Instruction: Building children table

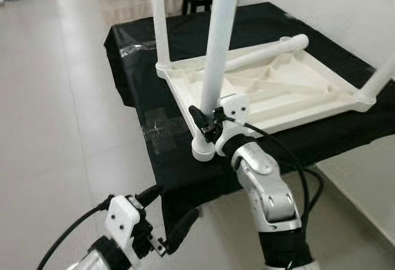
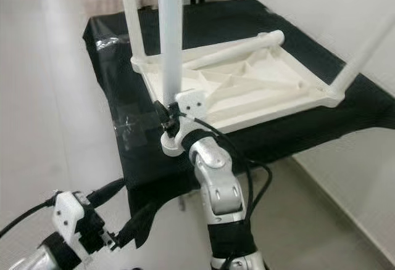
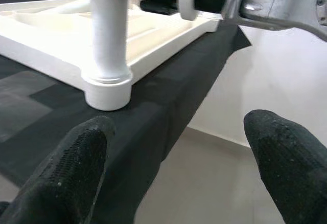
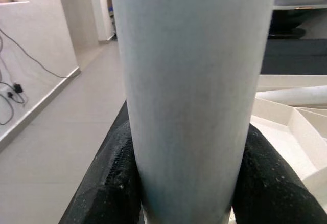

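A white plastic tabletop [image 1: 290,88] lies upside down on a black cloth [image 1: 142,60] covering a low stand, its ribbed underside facing up like a shallow tray. Inside that underside, one loose leg [image 1: 271,51] lies flat along the far edge. Three other legs stand up from corner sockets: one at the near corner [image 1: 219,42], one at the far left corner [image 1: 159,17], and one at the right corner [image 1: 379,79], which leans outward.

The right gripper [image 1: 207,121] pinches the near leg just above its socket [image 1: 203,150], at the cloth's front edge. In the right wrist view, its black fingers [image 4: 110,183] press against both sides of the leg [image 4: 194,91].

The left gripper [image 1: 163,236] hangs below and in front of the cloth's edge, apart from the tabletop. In the left wrist view its fingers [image 3: 66,173] are spread wide, pointing toward the near socket [image 3: 107,88].

Pale tiled floor [image 1: 55,128] surrounds the stand, with a white wall [image 1: 345,5] to the right.
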Motion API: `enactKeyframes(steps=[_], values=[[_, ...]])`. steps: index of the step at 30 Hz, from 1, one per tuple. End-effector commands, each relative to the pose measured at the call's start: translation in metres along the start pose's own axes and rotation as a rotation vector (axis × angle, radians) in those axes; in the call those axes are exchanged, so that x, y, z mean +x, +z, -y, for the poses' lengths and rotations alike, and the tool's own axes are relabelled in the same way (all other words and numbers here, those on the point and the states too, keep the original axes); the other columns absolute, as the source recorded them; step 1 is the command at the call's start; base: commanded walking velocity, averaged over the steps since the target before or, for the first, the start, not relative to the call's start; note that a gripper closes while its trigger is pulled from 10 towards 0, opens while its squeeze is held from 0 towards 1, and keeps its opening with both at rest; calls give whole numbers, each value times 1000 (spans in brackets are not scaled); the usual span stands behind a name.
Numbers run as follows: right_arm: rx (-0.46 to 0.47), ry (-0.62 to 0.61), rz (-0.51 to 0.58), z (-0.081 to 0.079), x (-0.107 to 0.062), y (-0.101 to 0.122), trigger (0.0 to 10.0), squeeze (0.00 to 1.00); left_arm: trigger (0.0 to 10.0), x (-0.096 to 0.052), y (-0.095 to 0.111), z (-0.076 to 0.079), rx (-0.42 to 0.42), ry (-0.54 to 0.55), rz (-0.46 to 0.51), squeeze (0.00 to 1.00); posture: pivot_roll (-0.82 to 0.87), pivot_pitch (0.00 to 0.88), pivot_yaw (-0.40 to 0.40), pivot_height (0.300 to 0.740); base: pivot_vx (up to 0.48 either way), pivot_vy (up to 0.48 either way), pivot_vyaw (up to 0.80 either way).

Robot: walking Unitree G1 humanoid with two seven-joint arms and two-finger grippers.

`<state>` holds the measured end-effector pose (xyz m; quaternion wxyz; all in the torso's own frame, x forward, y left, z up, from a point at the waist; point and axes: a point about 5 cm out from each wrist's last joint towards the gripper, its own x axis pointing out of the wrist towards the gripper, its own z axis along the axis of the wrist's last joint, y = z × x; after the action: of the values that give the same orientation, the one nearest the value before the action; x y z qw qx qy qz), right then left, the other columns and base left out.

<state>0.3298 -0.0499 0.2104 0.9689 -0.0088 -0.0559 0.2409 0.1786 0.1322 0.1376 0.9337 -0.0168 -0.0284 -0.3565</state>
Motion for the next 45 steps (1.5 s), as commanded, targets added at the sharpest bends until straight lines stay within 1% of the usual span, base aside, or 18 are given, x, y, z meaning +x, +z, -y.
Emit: enactKeyframes(steps=[1,3,4,5,6,10,12,13,14,18,25,26,27,28,40,42,44,45], values=[[112,40,-166,-22,9,-34,0,0,10000,-1,-5,0,-4,1,-18,0,-18,220,-28,740,0,0,0],[112,40,-166,-22,9,-34,0,0,10000,-1,-5,0,-4,1,-18,0,-18,220,-28,740,0,0,0],[101,62,-153,-24,17,-30,10000,0,10000,0,-5,0,-2,4,-16,0,-16,218,-30,740,0,0,0],[101,62,-153,-24,17,-30,10000,0,10000,0,-5,0,-2,4,-16,0,-16,218,-30,740,0,0,0],[89,142,-117,-15,26,-22,10000,1000,10000,2,-6,1,1,17,-12,0,-7,204,-51,740,0,0,0],[100,193,-80,-7,29,-13,10000,1000,10000,3,-7,1,3,27,-10,0,-7,204,-51,740,0,0,0],[86,506,29,7,28,19,10000,1000,10000,4,-7,2,6,33,-7,0,1,198,-55,740,0,0,0],[86,506,29,7,28,19,10000,1000,10000,4,-7,2,6,33,-7,0,1,198,-55,740,0,0,0],[49,665,34,8,24,27,10000,0,10000,4,-7,3,6,31,-8,0,-1,199,-52,740,0,0,0],[-59,884,-21,13,21,30,10000,0,10000,2,-6,6,5,28,-9,0,22,205,-53,740,0,0,0],[-111,920,-67,18,33,31,10000,0,10000,-1,-4,10,12,30,-14,0,51,223,-52,740,0,0,0],[-104,923,-76,20,37,32,824,0,10000,-3,-4,11,13,32,-16,0,57,230,-52,740,0,0,0],[-104,923,-76,20,37,32,824,0,10000,-3,-4,11,13,32,-16,0,57,230,-52,740,0,0,0],[-95,925,-81,22,39,34,0,0,10000,-5,-3,12,13,34,-17,0,68,239,-51,740,0,0,0],[-73,948,-101,51,30,30,0,0,10000,-9,-1,14,14,42,-27,0,66,250,-43,740,0,0,0],[-103,874,-121,56,27,21,0,0,10000,-8,-2,14,15,44,-28,0,41,249,-50,740,0,0,0],[-79,604,-141,54,27,0,0,0,10000,-7,-3,13,15,50,-29,0,27,244,-61,740,0,0,0],[-79,604,-141,54,27,0,0,0,10000,-7,-3,13,15,50,-29,0,27,244,-61,740,0,0,0]])
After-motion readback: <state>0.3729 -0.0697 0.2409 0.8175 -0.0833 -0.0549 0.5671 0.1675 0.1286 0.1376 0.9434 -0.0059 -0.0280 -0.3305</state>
